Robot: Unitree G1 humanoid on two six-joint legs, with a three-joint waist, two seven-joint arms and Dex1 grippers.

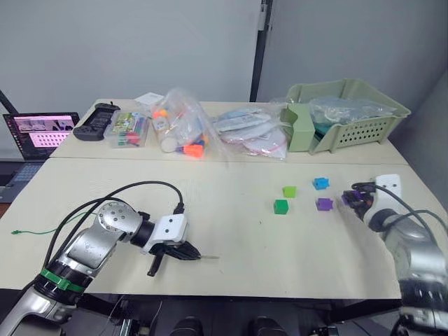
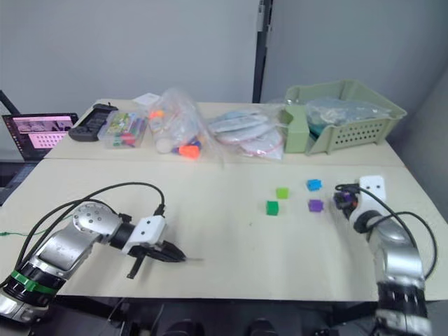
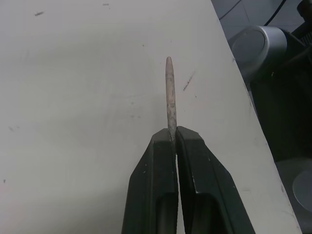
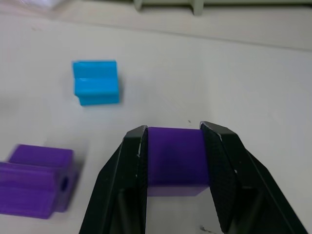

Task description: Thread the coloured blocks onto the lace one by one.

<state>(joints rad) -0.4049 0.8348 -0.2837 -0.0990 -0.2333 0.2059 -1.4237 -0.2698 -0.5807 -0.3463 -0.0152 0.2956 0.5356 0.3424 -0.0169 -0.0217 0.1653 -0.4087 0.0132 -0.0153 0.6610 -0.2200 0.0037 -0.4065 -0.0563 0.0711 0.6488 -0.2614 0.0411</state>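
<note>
Both end effectors clamped: left (image 3: 173,141) on lace tip (image 3: 169,92), right (image 4: 173,141) on purple block (image 4: 174,161); beige table (image 1: 231,231).

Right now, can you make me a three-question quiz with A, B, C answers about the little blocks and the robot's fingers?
1. Where is the blue block?
A. in the basket
B. on the table
C. on the laptop

2. What colour is the block in the right gripper?
A. purple
B. orange
C. yellow

3. What is the left gripper doing?
A. wide open
B. pinching a block
C. shut on the lace tip

Answers: B, it lies on the bare tabletop; A, a purple block sits between the fingers; C, the pale tip sticks out between closed fingers.
</note>
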